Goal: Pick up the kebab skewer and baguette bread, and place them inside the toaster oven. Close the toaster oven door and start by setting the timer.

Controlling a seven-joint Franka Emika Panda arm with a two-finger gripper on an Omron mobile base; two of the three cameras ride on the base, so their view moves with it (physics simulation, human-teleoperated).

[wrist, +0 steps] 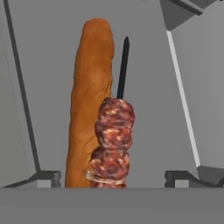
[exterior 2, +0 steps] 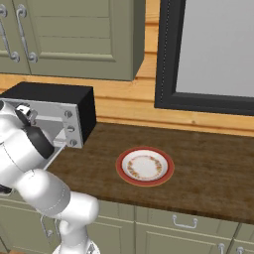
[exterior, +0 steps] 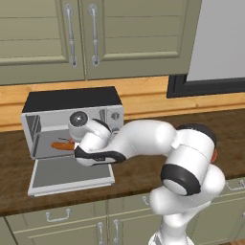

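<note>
Hand view: kebab skewer (wrist: pixel 114 140) between seemingly open jaws.

Even, flat rendered light throughout, soft shadows, no glare, slightly coarse and pixelated edges.

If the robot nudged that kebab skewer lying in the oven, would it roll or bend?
The skewer probably stays stiff: its dark stick looks straight. The lumpy meat chunks would likely stop it rolling far, and the baguette close alongside would block it on that side. It looks light.
</note>
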